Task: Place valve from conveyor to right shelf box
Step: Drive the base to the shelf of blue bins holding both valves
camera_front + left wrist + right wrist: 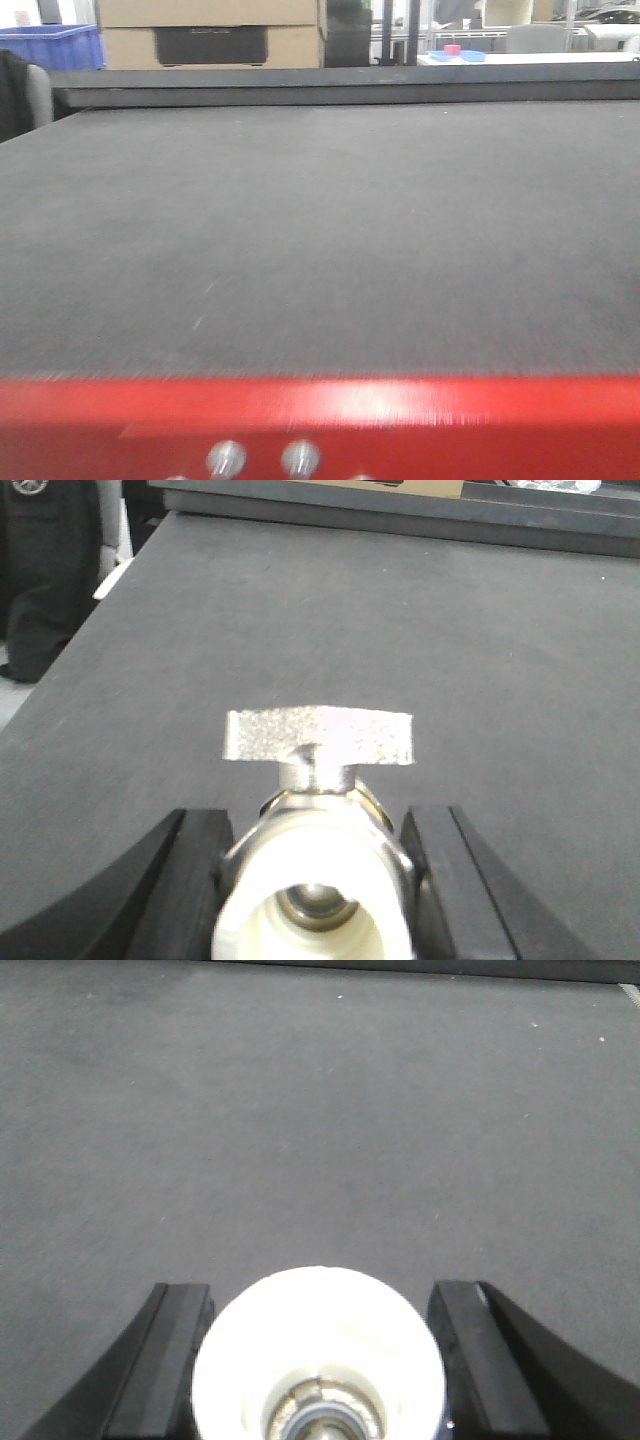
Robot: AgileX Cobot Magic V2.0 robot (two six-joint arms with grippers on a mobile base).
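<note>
Left fingers (185, 900) closed on valve (315, 880), metal handle (318, 735) above them, right fingers (160, 1380) clasping second valve (318, 1350), front view alone shows worktop (320, 230) with red rail (320, 420)

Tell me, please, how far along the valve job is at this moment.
Done: the pick-up. The left jaws hold a valve above the belt, and the right jaws hold a second valve. The front view shows no valve lying on the belt. In hand: carrying both. Left: putting them into the shelf box, which no view shows.
</note>
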